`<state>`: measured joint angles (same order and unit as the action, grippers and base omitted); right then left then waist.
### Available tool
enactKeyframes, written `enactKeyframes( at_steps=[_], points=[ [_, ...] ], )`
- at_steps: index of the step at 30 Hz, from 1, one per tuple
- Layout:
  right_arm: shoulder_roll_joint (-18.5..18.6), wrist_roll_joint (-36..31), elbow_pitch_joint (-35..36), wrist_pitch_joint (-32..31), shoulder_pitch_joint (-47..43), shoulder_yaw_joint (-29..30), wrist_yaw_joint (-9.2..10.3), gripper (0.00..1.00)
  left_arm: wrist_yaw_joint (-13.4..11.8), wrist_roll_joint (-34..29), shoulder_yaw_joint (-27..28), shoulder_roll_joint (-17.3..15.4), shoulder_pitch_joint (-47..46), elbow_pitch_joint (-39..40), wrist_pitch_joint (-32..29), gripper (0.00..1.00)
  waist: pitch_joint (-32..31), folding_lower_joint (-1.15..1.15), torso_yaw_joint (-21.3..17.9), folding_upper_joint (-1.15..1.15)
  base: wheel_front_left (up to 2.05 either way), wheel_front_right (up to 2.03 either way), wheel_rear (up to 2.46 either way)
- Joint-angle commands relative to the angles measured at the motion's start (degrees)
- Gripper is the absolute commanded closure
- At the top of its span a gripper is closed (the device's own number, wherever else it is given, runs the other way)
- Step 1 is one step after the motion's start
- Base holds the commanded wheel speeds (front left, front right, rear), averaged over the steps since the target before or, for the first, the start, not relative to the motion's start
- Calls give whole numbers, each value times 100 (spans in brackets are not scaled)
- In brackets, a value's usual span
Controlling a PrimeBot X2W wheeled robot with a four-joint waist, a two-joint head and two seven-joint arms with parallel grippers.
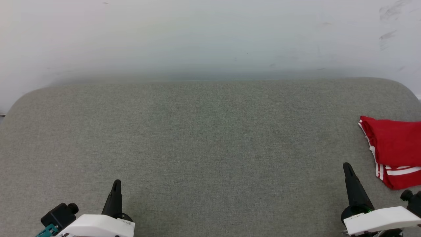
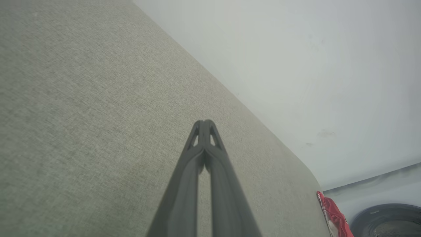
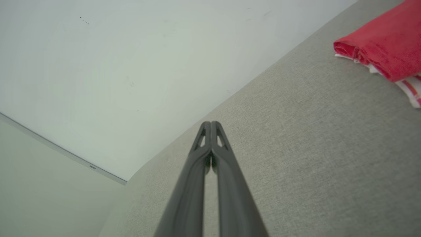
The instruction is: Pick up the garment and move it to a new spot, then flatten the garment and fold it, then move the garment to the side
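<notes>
Lying at right edge of grey surface (image 1: 197,138), garment (image 1: 396,148); left pincer (image 1: 116,183), right pincer (image 1: 347,166) closed, empty.

R gripper (image 3: 210,125): 2 dark fingers (image 3: 187,197) rise from btm middle, tips pressed together w/ nothing between them, just a thin slit lower down. Tips line up w/ the long edge of the grey fabric surface (image 3: 312,148), where it meets the pale wall (image 3: 131,65); can't tell if they touch the fabric. Surface's rounded corner sits just left of the fingers. Folded garment (image 3: 384,46) lies on the surface, well apart from the gripper, set in from that same edge: red top layer, white & red striped trim poking out underneath. Thin grey line (image 3: 59,149) crosses the wall.
</notes>
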<state>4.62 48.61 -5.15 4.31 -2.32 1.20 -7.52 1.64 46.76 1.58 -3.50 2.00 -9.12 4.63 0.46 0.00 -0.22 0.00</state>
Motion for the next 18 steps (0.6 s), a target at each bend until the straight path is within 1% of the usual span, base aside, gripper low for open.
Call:
enactKeyframes(
  at_steps=[1, 18],
  points=[
    [47, 230, 19, -35, 146, 16, 1, 100, 55, 213, 34, -13, -136, 28, -48, 100, -1, 0, 1, 0, 0, 0, 0],
    [48, 1373, -212, -248, 335, 76, 2, 100, 204, 1346, 160, 3, -328, -103, -328, 100, -6, 0, 5, 0, 0, 0, 0]
  ],
)
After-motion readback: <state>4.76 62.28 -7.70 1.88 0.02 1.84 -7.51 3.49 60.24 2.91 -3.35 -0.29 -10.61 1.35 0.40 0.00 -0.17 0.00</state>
